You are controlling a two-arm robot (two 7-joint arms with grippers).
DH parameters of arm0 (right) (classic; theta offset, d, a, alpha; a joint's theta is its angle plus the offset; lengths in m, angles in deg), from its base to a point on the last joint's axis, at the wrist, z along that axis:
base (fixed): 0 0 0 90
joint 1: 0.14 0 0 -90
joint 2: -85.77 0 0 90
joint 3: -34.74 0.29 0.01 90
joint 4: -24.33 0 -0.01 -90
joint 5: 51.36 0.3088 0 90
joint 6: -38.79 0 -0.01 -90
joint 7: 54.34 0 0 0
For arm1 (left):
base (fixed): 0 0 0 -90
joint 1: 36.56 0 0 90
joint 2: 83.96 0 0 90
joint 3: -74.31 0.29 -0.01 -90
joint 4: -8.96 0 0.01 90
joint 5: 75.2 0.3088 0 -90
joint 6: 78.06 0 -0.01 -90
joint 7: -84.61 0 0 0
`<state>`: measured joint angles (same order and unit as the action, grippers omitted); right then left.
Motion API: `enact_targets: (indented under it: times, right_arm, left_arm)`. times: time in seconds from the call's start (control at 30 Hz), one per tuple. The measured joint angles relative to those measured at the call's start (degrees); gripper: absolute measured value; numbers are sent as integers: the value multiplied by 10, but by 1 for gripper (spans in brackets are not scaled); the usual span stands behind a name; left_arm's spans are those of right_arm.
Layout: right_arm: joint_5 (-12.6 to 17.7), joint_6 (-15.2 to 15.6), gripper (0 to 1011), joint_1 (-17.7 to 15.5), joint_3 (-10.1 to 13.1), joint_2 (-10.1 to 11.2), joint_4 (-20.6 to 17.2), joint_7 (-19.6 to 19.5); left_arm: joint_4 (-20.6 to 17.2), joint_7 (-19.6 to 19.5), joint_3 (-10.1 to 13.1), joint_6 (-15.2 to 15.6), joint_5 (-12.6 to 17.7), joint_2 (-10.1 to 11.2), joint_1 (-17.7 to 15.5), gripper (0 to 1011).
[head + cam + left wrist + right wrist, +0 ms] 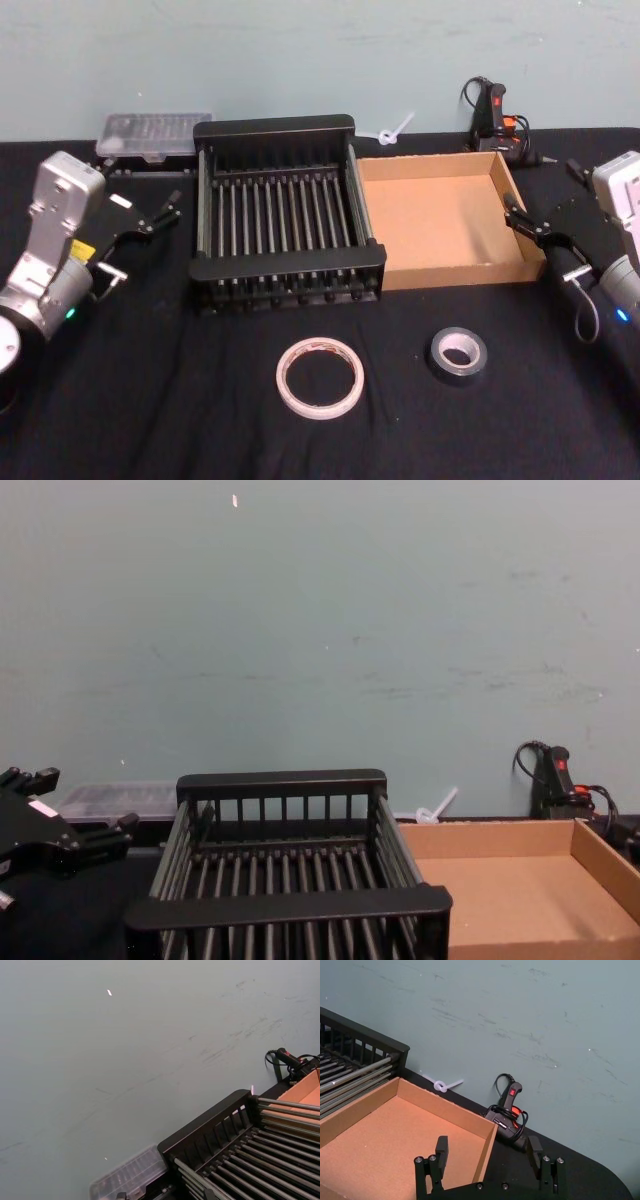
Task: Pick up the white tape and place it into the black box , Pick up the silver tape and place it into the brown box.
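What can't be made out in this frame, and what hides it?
- Red print on the white tape: too small to read in the head view.
- Contents of the clear case: blurred in the left wrist view, too small in the head view.
- Near part of the brown box: cut off by the chest view's lower edge.
- Base of the black tool: hidden behind the brown box's wall in the right wrist view.

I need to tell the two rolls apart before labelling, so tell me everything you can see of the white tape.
The white tape is a wide, thin ring, whitish outside with reddish print on its inner core, open through the middle. It lies flat on the black table, in front of the black box and to the left of the silver tape, apart from both. Nothing touches it but the table, and neither gripper is near it.
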<state>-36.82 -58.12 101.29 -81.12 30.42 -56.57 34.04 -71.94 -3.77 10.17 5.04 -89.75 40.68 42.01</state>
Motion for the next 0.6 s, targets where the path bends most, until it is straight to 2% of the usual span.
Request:
enact_targets:
  times: [0.6]
  right_arm:
    - [0,0,1003,0,0,0,0,0]
  left_arm:
    - [0,0,0,0,0,0,0,1001]
